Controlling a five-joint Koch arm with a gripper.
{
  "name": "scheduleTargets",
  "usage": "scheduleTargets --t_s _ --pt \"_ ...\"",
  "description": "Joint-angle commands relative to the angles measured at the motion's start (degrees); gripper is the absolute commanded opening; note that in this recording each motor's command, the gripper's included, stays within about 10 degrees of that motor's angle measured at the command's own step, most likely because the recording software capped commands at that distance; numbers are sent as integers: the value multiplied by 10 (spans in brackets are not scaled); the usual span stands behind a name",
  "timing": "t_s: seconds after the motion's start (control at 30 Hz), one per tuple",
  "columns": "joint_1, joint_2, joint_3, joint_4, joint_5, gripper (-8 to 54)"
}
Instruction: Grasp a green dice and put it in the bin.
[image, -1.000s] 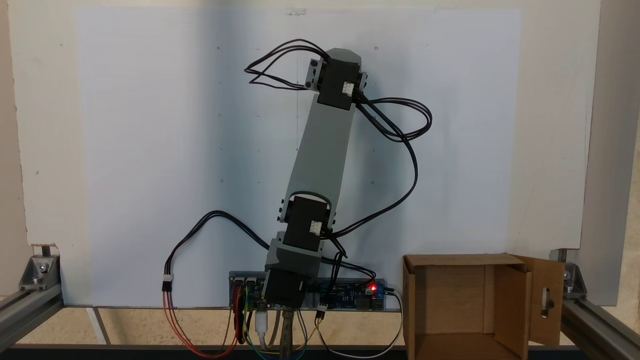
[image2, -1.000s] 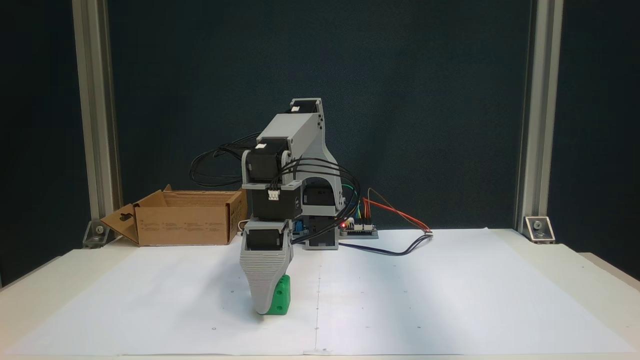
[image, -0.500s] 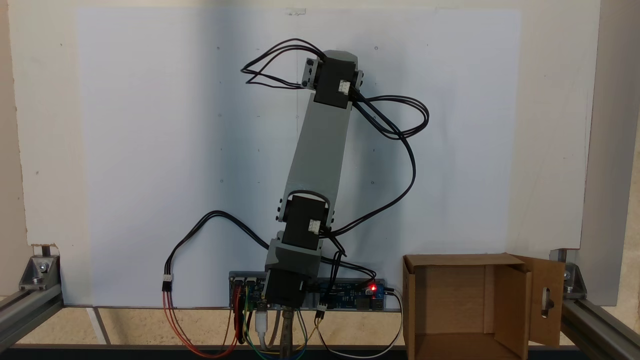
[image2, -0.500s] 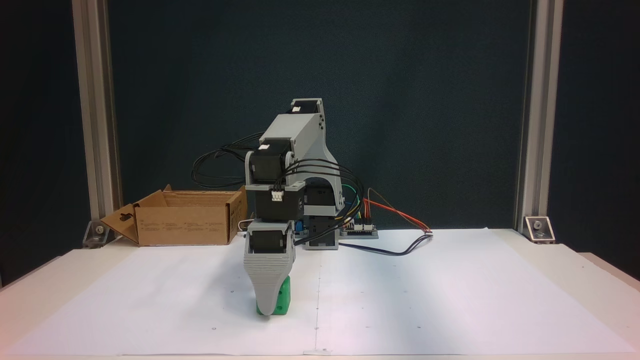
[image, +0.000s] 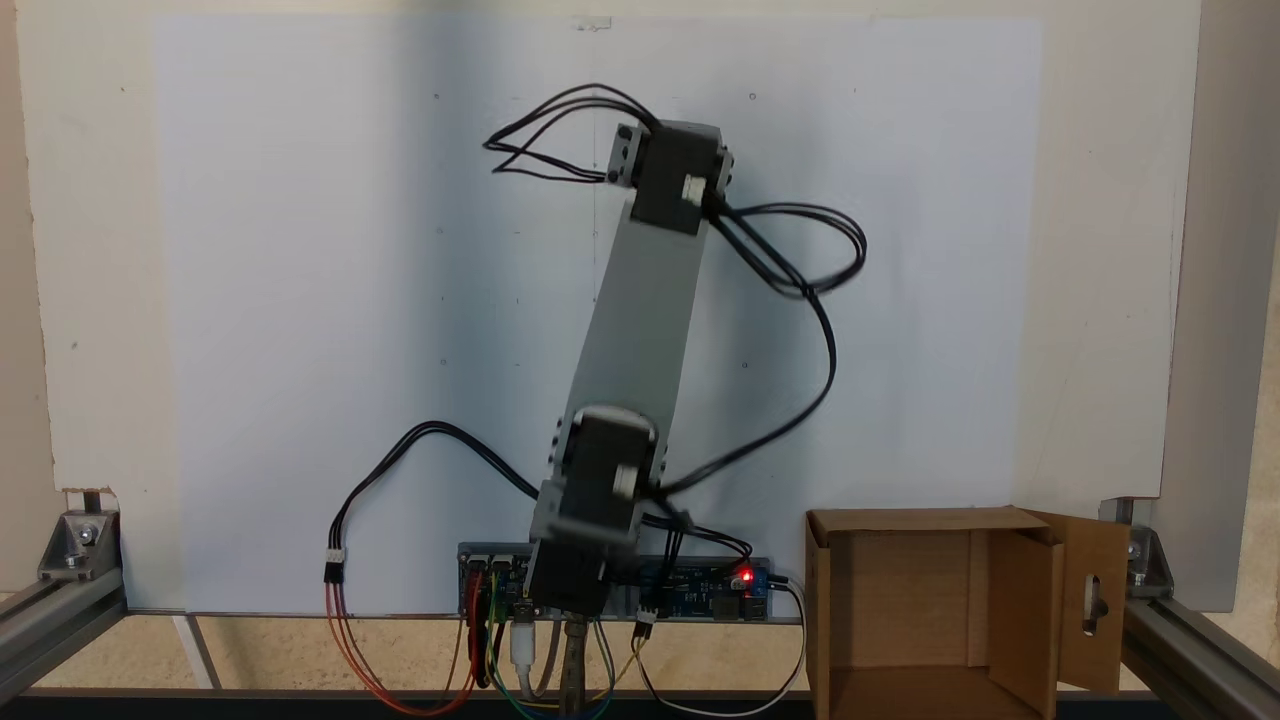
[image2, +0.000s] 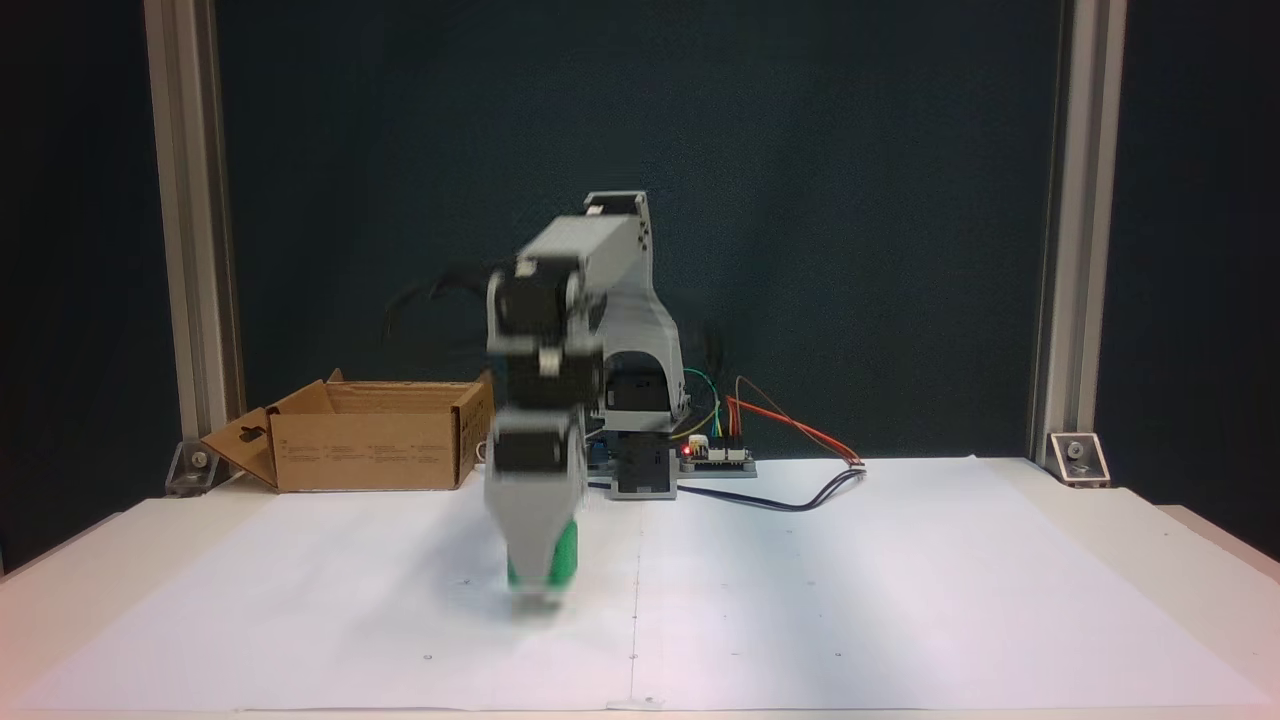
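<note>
From here, motion blur smears the end effector and the green dice in a fixed view; I can't tell how the jaws stand, and one jaw covers most of the dice. At 5 o'clock in a fixed view, the bin is cut off by the bottom edge.

White paper sheet on table, apparently dark backdrop behind.
</note>
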Motion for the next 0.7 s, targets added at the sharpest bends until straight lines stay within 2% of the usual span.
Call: scheduleTargets --t_s 0.0,0.1,0.27,0.5,0.67 --pt "0 94 -10 45 23 119" --pt "-3 181 -18 85 25 118" --pt "3 274 -37 136 25 118" --pt "118 284 -33 152 11 118" --pt "302 313 -33 143 -35 118"
